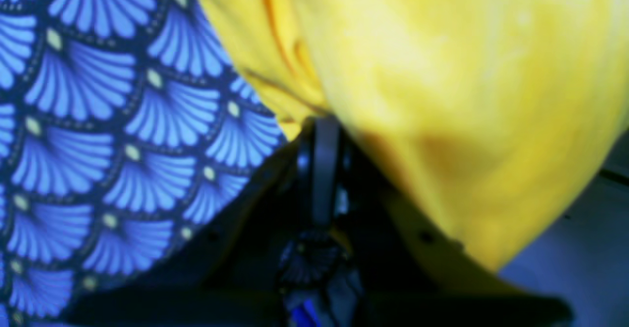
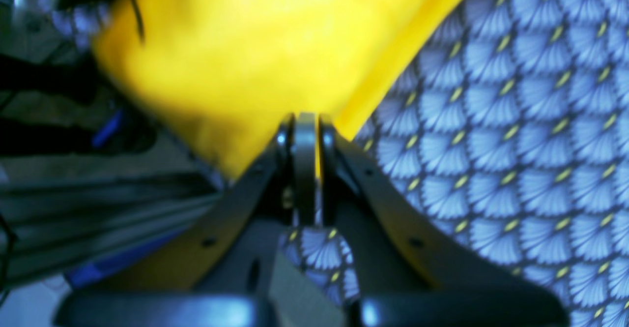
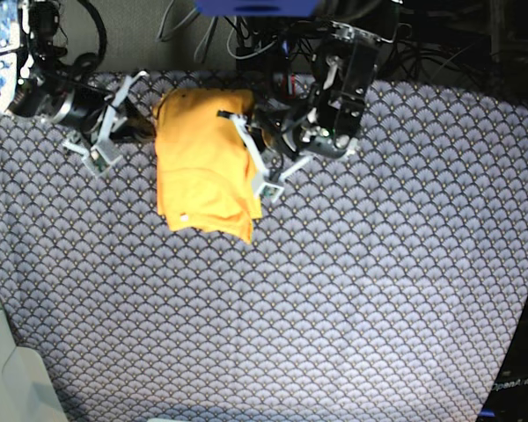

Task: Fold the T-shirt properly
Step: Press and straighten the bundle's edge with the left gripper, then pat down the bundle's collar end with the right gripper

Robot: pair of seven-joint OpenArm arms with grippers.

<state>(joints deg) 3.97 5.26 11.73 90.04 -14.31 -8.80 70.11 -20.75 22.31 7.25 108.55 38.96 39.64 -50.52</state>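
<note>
- T-shirt (image 3: 204, 163), plain yellow-orange, hangs folded between the two arms at the far side of the table, left of centre; its lower edge droops onto the patterned cloth (image 3: 334, 290).
- Small white tag (image 3: 184, 216) shows near the shirt's lower left corner; too small to read.
- Only legible writing: faint pale lettering at the base view's bottom right corner (image 3: 513, 384), seemingly "OpenArm", cut short by the frame edge.
- Right gripper (image 3: 150, 123), on the base view's left, is clamped on the shirt's left edge; its wrist view shows the jaws pressed together with a sliver of yellow fabric pinched between them.
- Left gripper (image 3: 244, 119), on the base view's right, is closed on the shirt's upper right edge; in its wrist view the jaw tips meet at the fabric, with yellow cloth draped over one side.
- Both wrist views are blurred; seams and folds of the shirt are hard to trace, and much of each frame is filled by yellow.
- Collar and sleeves cannot be made out in the folded shirt.
- Cables and dark equipment (image 3: 273, 35) beyond the table's far edge are shadowed and unclear.
</note>
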